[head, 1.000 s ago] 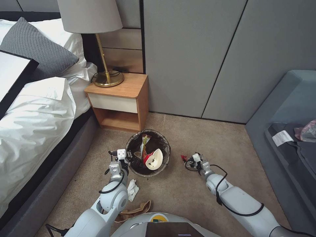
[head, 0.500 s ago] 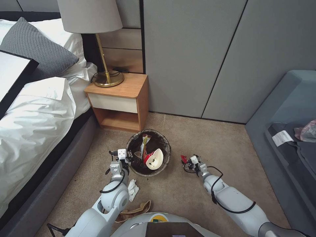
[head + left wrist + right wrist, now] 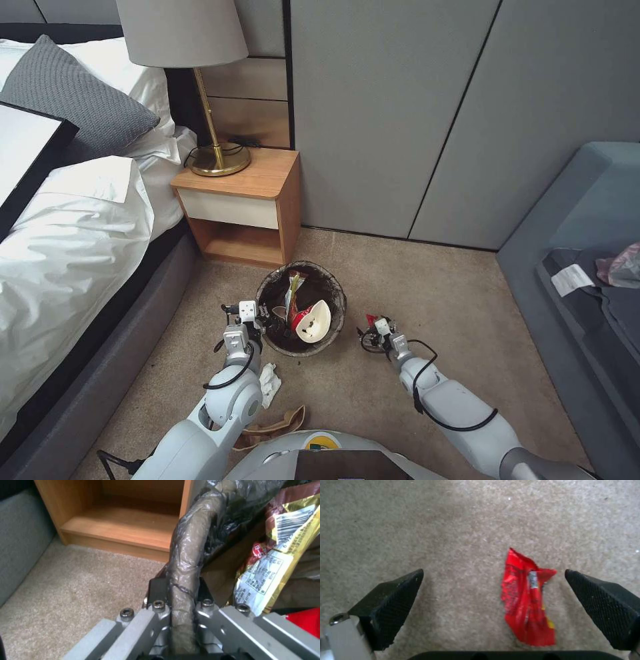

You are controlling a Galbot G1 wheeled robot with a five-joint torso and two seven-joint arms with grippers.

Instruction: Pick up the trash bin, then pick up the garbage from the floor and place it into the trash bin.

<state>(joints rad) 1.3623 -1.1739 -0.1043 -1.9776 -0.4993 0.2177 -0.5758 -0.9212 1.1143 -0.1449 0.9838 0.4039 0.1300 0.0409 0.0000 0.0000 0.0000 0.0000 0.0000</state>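
1. Since the earlier frames the right gripper [image 3: 371,328] has slid in toward the trash bin [image 3: 301,308], now sitting over the red wrapper [image 3: 527,600]; left arm and bin unchanged.
2. Red wrapper: lies flat on the carpet [image 3: 453,530], just right of the bin. In the right wrist view it sits between the spread fingers, nearer one pad [image 3: 603,605], not touched. Probably light, thin, crinkly, slippery film; likely best pinched across its crumpled middle ridge, pressing into the carpet pile. Small print strip on it, unreadable.
3. Right gripper: released, wide open, low over the floor.
4. Trash bin: on the floor by the nightstand [image 3: 243,200], lined with a dark bag, already holding a red-and-white cup [image 3: 312,323] and a yellow snack wrapper [image 3: 276,555]. That wrapper shows a barcode and fine-print label, characters not legible.
5. Left gripper [image 3: 178,590]: clenched on the bag-wrapped bin rim, left side of the bin. Rim looks stiff, the bag film slick.
6. Still on the floor near the robot base: white scrap [image 3: 269,383], brown paper bag [image 3: 277,427].
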